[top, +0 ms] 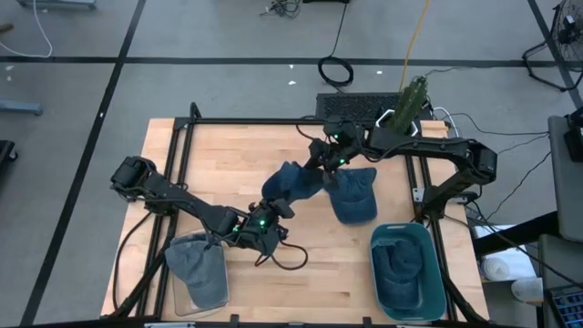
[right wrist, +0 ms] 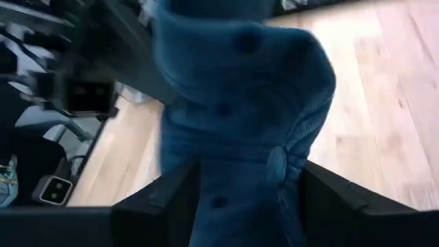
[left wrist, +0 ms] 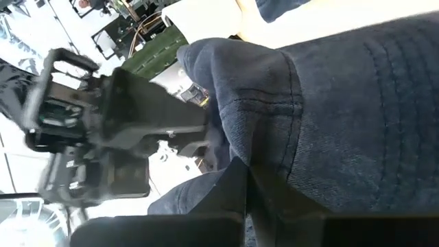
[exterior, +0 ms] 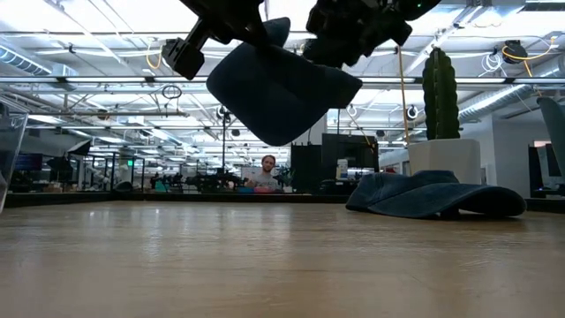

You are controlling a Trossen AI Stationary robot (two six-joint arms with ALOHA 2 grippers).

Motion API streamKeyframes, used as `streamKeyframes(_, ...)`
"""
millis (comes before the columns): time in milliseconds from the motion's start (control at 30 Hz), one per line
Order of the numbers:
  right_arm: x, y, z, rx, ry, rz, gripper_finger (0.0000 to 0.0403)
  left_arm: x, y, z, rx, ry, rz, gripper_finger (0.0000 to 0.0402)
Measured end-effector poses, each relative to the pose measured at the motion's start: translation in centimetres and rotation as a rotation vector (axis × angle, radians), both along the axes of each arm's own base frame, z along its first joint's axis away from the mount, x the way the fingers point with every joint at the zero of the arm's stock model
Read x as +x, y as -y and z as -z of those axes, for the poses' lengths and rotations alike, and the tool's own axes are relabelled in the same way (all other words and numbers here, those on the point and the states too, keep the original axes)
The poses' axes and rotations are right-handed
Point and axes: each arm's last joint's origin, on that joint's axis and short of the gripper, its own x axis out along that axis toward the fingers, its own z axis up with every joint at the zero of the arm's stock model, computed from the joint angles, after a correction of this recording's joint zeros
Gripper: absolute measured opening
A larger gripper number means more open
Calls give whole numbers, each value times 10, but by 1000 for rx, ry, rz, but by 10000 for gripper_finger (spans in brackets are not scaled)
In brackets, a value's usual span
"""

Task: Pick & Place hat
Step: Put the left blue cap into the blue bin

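Note:
A dark blue denim hat point(top: 291, 182) hangs in the air over the middle of the table, clear of the wood in the low view point(exterior: 278, 93). My left gripper point(top: 276, 208) is shut on its near-left side, and the denim fills the right half of the left wrist view point(left wrist: 343, 103). My right gripper point(top: 324, 167) is at its far-right side, with the hat point(right wrist: 240, 103) bunched between its fingers. A second denim hat point(top: 353, 193) lies flat on the table just right of the held one point(exterior: 433, 194). My left gripper holds the hat by a folded part of its cloth point(left wrist: 274, 158), pinched between the two fingers, coming from the table's near-left side; the hat is lifted clear. My right gripper has the bunched crown point(right wrist: 233, 171) between its two fingers point(right wrist: 171, 195), coming from the far right; the hat is clear of the table.
A teal bin point(top: 428, 239) at the near right corner holds another denim hat. A clear container point(top: 182, 301) at the near left holds one more. A cactus in a pot point(top: 410, 102) stands at the far edge. A black frame borders the table.

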Motion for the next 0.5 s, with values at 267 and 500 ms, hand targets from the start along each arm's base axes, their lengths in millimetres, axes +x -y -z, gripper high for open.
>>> streamKeyframes(267, 4, -18, -6, 5, 35, -44, 194, 2, -6, 0, -8, 7, -18, 2)
streamKeyframes(500, 8, -14, -2, -89, 18, 47, 179, 2, -5, 0, -7, 0, -9, 3)
